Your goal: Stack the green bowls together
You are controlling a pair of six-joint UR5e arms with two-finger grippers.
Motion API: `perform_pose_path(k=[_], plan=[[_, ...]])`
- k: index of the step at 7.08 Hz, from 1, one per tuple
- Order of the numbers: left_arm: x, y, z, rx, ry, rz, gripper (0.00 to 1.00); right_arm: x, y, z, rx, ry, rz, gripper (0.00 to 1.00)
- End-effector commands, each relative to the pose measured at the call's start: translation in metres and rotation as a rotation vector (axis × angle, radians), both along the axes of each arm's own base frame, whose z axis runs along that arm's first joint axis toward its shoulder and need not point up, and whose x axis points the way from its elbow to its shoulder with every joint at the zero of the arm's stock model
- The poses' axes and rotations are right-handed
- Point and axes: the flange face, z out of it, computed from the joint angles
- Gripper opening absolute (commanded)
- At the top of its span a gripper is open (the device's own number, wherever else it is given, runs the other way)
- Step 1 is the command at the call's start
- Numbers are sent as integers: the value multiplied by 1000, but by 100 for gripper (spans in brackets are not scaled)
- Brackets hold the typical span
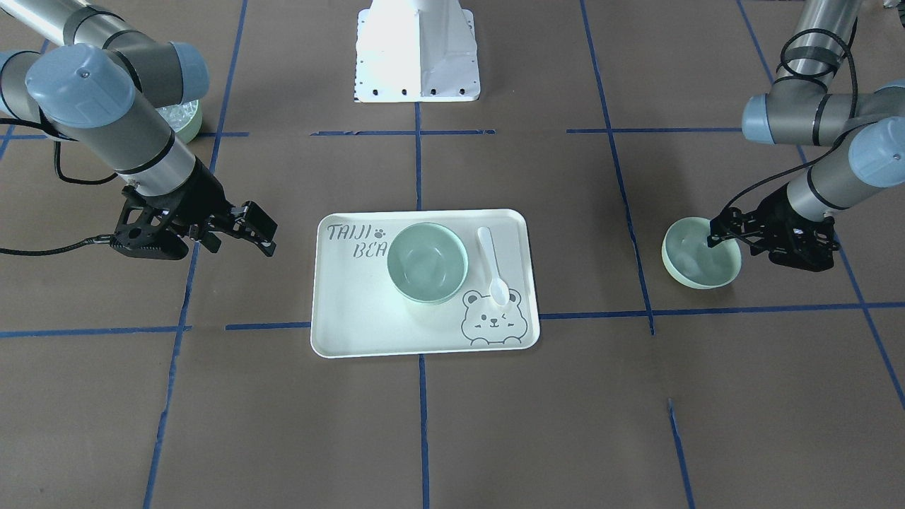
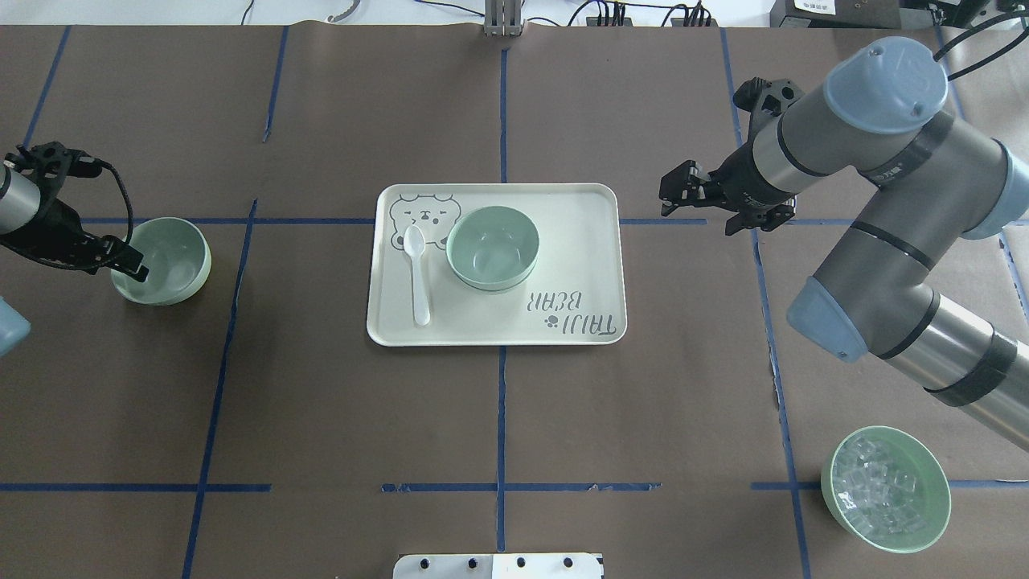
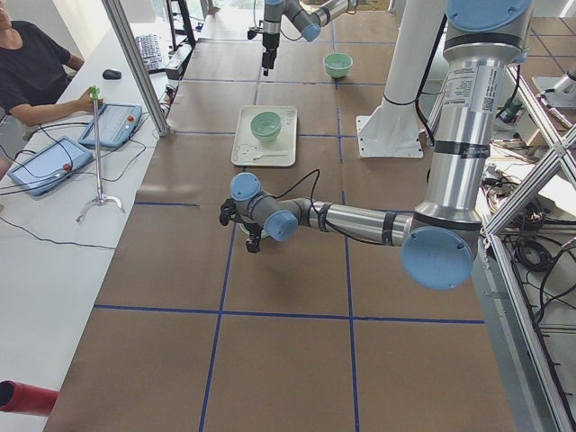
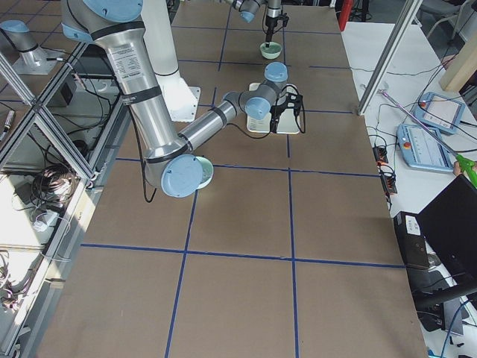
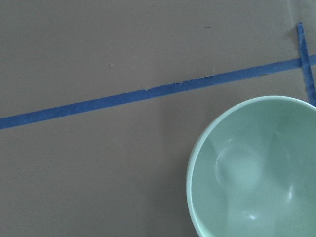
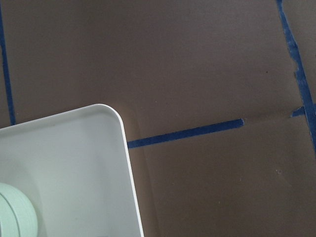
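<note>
On a matte brown paper tabletop (image 2: 321, 418), squared off with blue tape (image 2: 500, 418); white operators' desk (image 3: 36, 270) past its far edge. At the tips of the left gripper (image 1: 720, 236): lone green bowl (image 1: 701, 263), glossy, round, empty; whether clamped on the rim or merely at it, cannot tell. Well to that gripper's side, pale rectangular tray (image 2: 579, 241) (bear print, white spoon (image 2: 418, 273) lying flat) carrying nested green bowls (image 2: 492, 248), rim seemingly doubled. Right gripper (image 1: 263, 232) just off the tray's corner, fingers spread, holding nothing. Behind it, bowl of clear cubes (image 2: 884, 489).
</note>
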Motion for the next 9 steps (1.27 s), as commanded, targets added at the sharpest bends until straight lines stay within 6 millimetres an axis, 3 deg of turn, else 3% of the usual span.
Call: perform_pose_path(k=[1, 3, 4, 5, 6, 7, 8, 9], plan=[[6, -2, -5, -2, 0, -5, 0, 0, 1, 0, 3, -1, 0, 100], [10, -9, -33, 27, 28, -9, 0, 2, 1, -1, 4, -2, 2, 100], [17, -20, -76, 29, 52, -30, 0, 3, 2, -3, 7, -5, 2, 100], [42, -54, -157, -24, 92, -106, 0, 8, 5, -2, 9, -8, 2, 100], [92, -54, -226, -96, 144, -131, 0, 21, 12, 12, -3, 2, 9, 100], [159, -27, -279, -183, 182, -120, 0, 31, 17, 23, 2, 15, 6, 100], [190, -32, -334, -220, 222, -135, 0, 37, 20, 34, 19, 33, -11, 100], [228, -31, -362, -226, 211, -171, 0, 38, 21, 37, 19, 37, -12, 100]])
